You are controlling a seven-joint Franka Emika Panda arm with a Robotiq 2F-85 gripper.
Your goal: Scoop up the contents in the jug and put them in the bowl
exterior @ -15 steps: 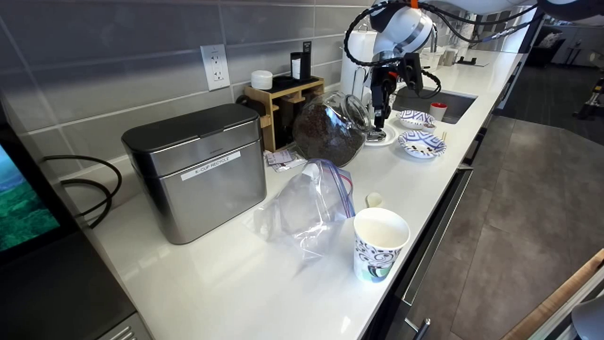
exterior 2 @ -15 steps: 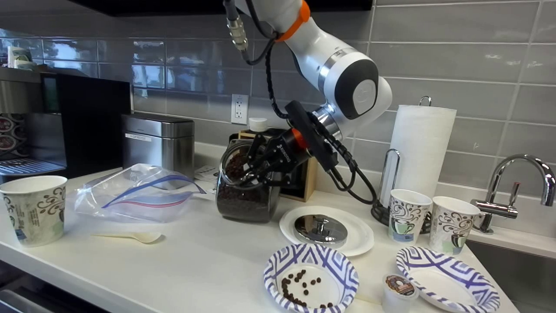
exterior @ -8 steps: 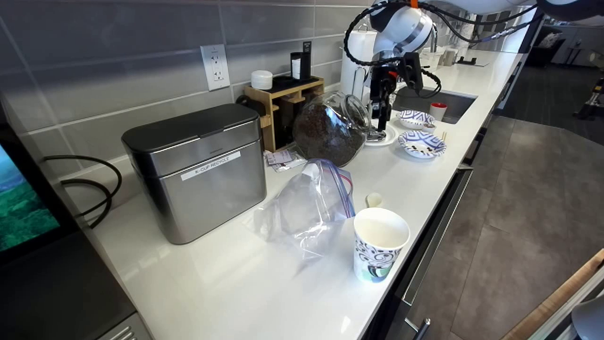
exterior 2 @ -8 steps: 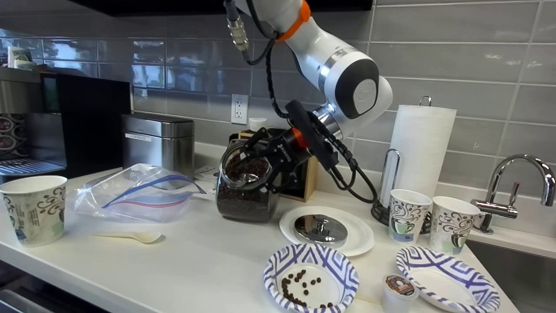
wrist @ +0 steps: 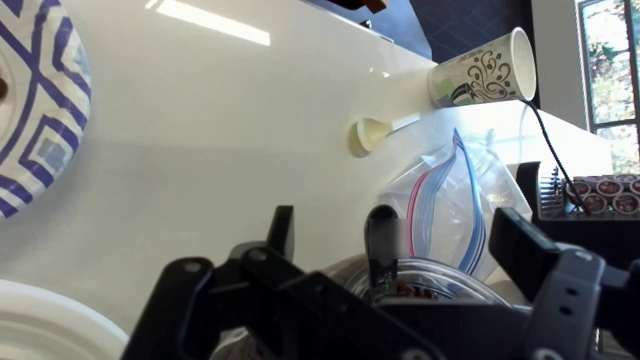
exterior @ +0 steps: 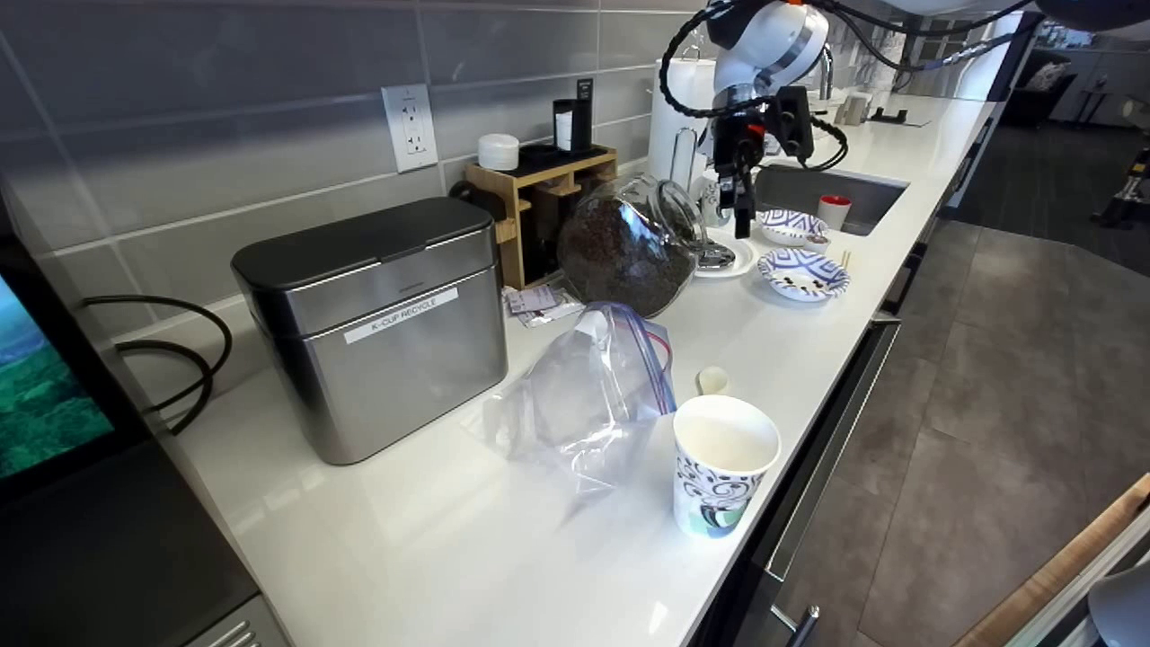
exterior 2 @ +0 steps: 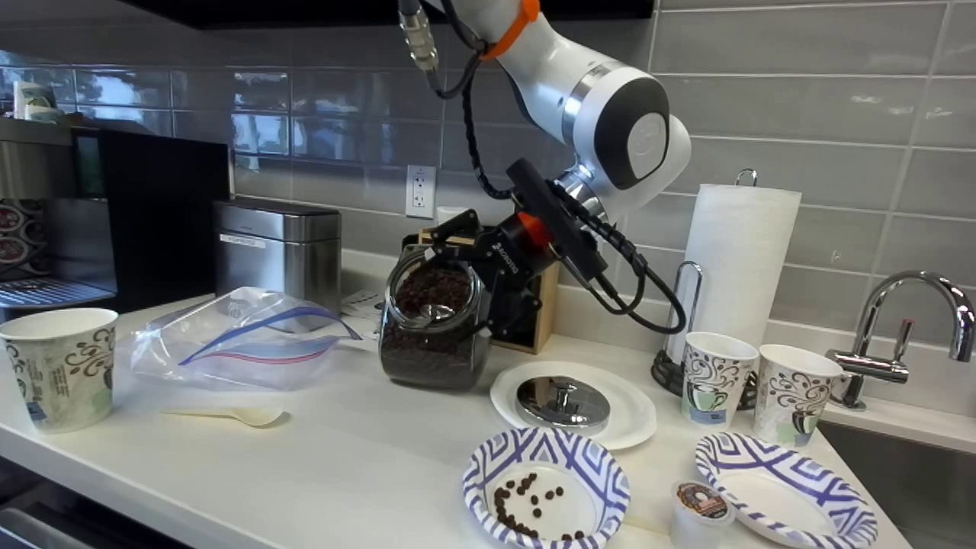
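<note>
The jug is a clear glass jar [exterior 2: 431, 358] of dark coffee beans, tilted so its mouth faces outward, in both exterior views. At its mouth rests a scoop whose dark handle [wrist: 381, 235] sticks out in the wrist view; its other end is hidden. My gripper [exterior 2: 460, 290] stands open just outside the mouth. In the wrist view its fingers [wrist: 282, 231] are spread wide on either side of the handle, apart from it. The blue-patterned paper bowl [exterior 2: 488, 476] on the counter holds scattered beans. A similar bowl [exterior 2: 785, 488] lies farther right.
A white plate [exterior 2: 637, 427] carries the shiny lid [exterior 2: 564, 404]. Near the bowls are a pod cup [exterior 2: 700, 511] and paper cups [exterior 2: 717, 381]. A plastic bag [exterior: 584, 395], a pale spoon [exterior: 712, 381] and another cup [exterior: 723, 476] lie at the opposite end.
My gripper has opened wide and let go of the scoop handle, then drawn back slightly from the jug's mouth. The jug and bowls have stayed put.
</note>
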